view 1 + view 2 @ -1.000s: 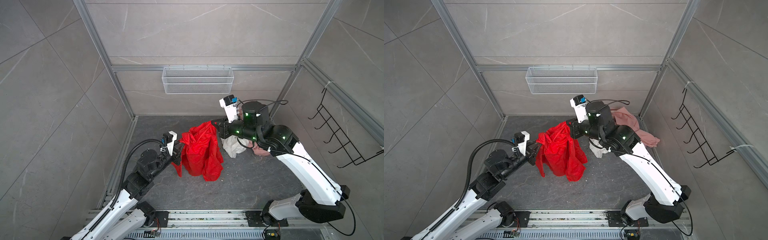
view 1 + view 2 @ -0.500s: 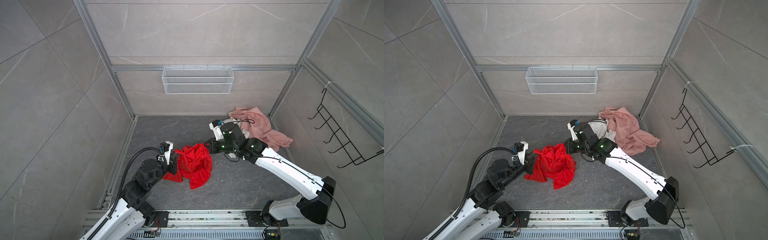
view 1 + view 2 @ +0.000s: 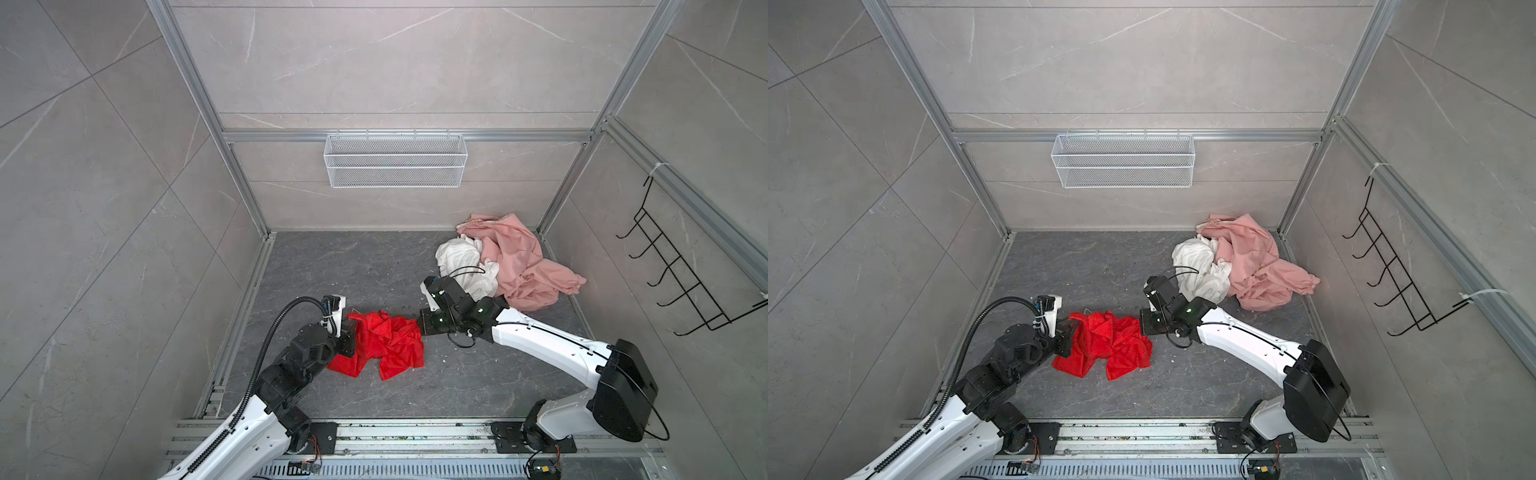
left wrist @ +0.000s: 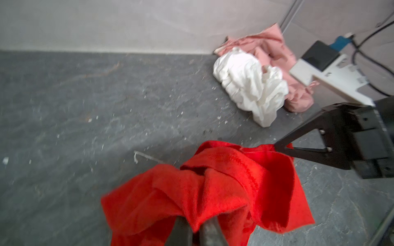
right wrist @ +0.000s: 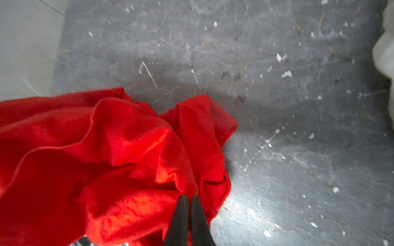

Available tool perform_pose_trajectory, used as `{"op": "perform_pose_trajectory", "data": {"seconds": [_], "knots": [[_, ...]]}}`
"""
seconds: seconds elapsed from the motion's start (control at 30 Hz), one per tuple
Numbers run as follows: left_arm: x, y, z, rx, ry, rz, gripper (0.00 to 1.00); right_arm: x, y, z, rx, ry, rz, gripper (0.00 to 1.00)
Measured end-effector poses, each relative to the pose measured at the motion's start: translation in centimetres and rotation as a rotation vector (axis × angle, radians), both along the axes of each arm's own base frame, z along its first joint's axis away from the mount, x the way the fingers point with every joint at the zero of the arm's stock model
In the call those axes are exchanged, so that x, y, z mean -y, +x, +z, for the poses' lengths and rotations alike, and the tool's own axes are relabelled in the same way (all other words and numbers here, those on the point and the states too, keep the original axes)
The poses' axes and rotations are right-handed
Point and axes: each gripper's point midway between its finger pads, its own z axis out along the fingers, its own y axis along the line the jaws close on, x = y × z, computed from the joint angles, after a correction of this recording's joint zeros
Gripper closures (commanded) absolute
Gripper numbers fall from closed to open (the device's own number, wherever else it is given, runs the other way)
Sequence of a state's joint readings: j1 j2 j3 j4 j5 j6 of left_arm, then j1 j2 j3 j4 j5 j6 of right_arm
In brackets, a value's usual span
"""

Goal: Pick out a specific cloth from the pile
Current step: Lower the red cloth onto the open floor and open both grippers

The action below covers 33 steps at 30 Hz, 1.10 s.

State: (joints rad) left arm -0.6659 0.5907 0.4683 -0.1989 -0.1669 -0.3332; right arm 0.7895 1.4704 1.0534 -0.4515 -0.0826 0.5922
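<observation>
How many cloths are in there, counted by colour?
red cloth: 1
white cloth: 1
pink cloth: 1
Total: 3

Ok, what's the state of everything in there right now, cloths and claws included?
Red cloth, crumpled low over the floor, pinched at both ends, apart from the other two cloths.
Left claw, shut on the red cloth.
Right claw, shut on the red cloth's edge.
Pink cloth, heaped in the back right corner.
White cloth, bunched against the pink cloth.
Basket, hung on the back wall, nothing visible inside.
</observation>
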Motion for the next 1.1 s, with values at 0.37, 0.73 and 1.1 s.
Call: {"op": "perform_pose_trajectory", "data": {"seconds": [0.37,0.73,1.1], "knots": [[-2.8,-0.3,-4.7,-0.184,0.036,0.185,1.00,2.2,-0.1,-5.1,-0.070,-0.062,-0.051,1.00],[-4.8,-0.6,-8.7,-0.310,0.101,0.326,1.00,3.9,0.0,-7.3,-0.090,-0.071,-0.089,1.00],[-5.3,-1.0,-10.4,-0.370,0.083,0.385,1.00,5.8,0.2,-8.8,-0.121,-0.070,-0.133,1.00]]}}
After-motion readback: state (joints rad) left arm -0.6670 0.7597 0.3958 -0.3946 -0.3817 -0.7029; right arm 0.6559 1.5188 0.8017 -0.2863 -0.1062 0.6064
